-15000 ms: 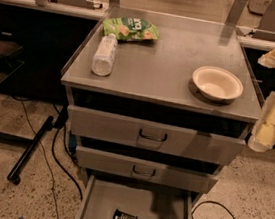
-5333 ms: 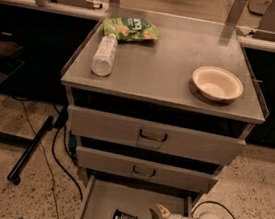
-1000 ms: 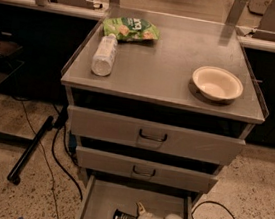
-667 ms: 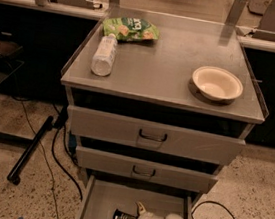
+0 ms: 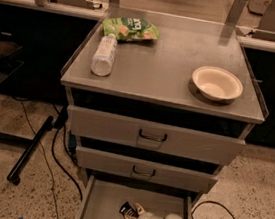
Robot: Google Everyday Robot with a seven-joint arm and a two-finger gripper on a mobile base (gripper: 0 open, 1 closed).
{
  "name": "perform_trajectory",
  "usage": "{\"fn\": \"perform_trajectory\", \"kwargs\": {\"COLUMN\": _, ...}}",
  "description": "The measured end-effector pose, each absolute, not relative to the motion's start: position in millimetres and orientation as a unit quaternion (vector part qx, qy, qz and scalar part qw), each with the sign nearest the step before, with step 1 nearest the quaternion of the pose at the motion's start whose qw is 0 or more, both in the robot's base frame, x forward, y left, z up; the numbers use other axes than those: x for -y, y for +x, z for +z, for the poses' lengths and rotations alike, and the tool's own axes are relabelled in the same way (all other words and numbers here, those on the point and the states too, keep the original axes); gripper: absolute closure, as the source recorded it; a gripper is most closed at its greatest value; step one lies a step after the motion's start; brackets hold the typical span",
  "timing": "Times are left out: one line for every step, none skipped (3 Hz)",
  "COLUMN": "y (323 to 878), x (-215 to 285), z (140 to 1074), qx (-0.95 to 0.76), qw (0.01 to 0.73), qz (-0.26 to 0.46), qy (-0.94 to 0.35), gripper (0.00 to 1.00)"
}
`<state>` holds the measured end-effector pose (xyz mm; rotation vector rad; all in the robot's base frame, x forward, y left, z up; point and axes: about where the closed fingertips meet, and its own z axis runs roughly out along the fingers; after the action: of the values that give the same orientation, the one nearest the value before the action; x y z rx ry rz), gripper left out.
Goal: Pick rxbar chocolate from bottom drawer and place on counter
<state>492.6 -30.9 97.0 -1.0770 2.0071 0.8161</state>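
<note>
The bottom drawer (image 5: 105, 203) is seen pulled out, and the rxbar chocolate (image 5: 126, 210) is found lying flat on the drawer's floor, near its middle. The gripper (image 5: 133, 217) is held inside the drawer, reaching in from the drawer's right side to the bar's right end. Its fingers (image 5: 138, 209) are parted, with the bar's end lying between them, not clamped. Well above the drawer, a bottle (image 5: 104, 54), a green snack bag (image 5: 130, 28) and a bowl (image 5: 216, 83) are carried on the surface of the counter (image 5: 156, 79).
</note>
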Motion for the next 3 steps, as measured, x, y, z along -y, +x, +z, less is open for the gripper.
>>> {"fn": "perform_trajectory", "kwargs": {"y": 493, "x": 31, "z": 97, "qx": -0.776, "qw": 0.353, "qz": 0.316, "qy": -0.416, "gripper": 1.00}}
{"fn": "perform_trajectory", "kwargs": {"y": 495, "x": 32, "z": 104, "qx": -0.777, "qw": 0.354, "qz": 0.317, "qy": -0.414, "gripper": 1.00}}
{"fn": "perform_trajectory", "kwargs": {"y": 492, "x": 34, "z": 128, "qx": -0.782, "qw": 0.364, "qz": 0.329, "qy": -0.384, "gripper": 1.00}}
